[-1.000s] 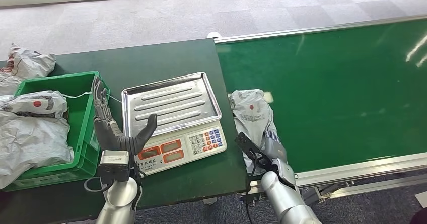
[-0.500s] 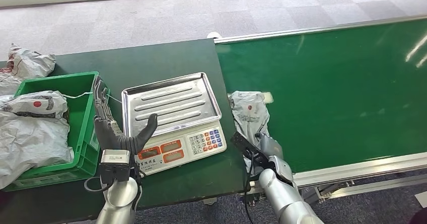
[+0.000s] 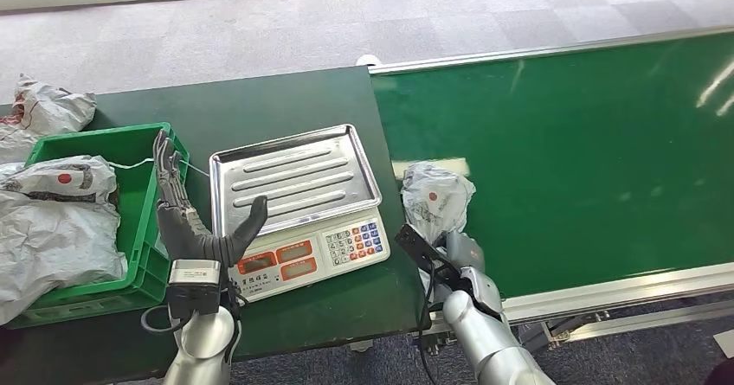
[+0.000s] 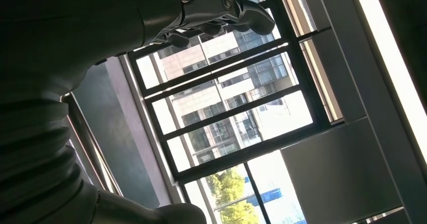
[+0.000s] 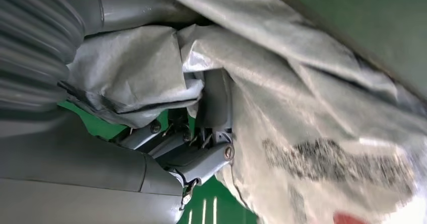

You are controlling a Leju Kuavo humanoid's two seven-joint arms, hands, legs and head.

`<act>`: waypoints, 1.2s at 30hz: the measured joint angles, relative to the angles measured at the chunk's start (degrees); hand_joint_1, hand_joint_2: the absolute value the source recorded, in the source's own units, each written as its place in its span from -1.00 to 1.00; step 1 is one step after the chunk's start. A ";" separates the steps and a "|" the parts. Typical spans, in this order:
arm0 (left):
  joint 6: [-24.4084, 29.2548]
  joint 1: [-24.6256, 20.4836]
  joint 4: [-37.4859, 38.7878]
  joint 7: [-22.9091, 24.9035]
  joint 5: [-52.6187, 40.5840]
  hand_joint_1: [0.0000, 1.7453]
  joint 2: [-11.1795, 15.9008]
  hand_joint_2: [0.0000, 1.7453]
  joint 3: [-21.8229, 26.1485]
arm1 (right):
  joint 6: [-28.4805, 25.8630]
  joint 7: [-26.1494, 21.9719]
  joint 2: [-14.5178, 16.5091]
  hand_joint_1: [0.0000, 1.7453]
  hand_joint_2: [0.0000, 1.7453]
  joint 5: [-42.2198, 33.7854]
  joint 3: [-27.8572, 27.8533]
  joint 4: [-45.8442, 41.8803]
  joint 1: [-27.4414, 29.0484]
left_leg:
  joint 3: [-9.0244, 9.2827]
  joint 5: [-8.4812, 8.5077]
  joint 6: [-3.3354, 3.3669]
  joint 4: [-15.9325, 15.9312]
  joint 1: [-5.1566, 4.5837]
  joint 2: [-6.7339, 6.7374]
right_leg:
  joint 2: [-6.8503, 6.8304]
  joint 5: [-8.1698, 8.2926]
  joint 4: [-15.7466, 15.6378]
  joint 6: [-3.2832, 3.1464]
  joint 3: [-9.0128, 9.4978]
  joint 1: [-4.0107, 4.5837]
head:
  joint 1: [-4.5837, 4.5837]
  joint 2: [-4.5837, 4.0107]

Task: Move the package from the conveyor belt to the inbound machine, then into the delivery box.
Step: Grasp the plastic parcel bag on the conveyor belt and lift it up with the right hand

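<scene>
While the right hand [image 3: 456, 248] is gripping the grey package [image 3: 437, 196] at the conveyor belt's [image 3: 589, 143] near edge, beside the scale [image 3: 299, 208], the package is bunching upward. Left hand [image 3: 186, 216] is hovering open, fingers spread, between scale and green crate [image 3: 138, 195].

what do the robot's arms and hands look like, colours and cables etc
Both arms are smooth silver tubes. The left hand is dark grey with a thick thumb and slim jointed fingers, above a boxy silver-and-black wrist block with a black cable looping beside it. The right hand is lighter grey, with a flat black wrist module and thin black cables along the forearm.
</scene>
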 joint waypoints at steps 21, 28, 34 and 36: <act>0.35 2.28 -2.88 0.40 -0.88 -1.00 -0.18 1.00 1.43 | -24.14 -15.12 2.91 1.00 1.00 -15.66 4.52 -43.56 14.07 | -0.08 -0.03 0.02 0.01 -0.03 -0.08 | -0.06 -0.03 -0.01 0.02 -0.09 -0.02 | -0.01 0.00; 0.45 1.48 -1.58 0.16 -0.48 -1.00 -0.60 1.00 1.37 | -25.63 -17.78 3.92 1.00 1.00 -15.37 3.18 -59.79 15.09 | -0.03 -0.02 0.04 0.01 -0.07 -0.04 | -0.05 0.01 -0.03 0.05 -0.05 -0.05 | -0.01 0.00; 1.39 0.32 0.03 -1.29 1.53 -1.00 -0.79 1.00 0.66 | -25.50 -18.10 4.48 1.00 1.00 -19.24 2.40 -62.26 11.26 | -0.35 0.02 0.06 0.00 -0.07 0.09 | 0.01 0.07 -0.01 0.03 -0.01 -0.06 | -0.01 0.00; 2.09 -0.53 0.83 -2.41 2.90 -1.00 -0.90 1.00 0.00 | -24.24 -16.70 5.01 1.00 1.00 -20.99 3.77 -57.94 7.34 | -0.46 0.01 0.05 -0.01 -0.06 0.22 | 0.09 0.09 -0.01 0.01 -0.01 -0.06 | -0.01 0.00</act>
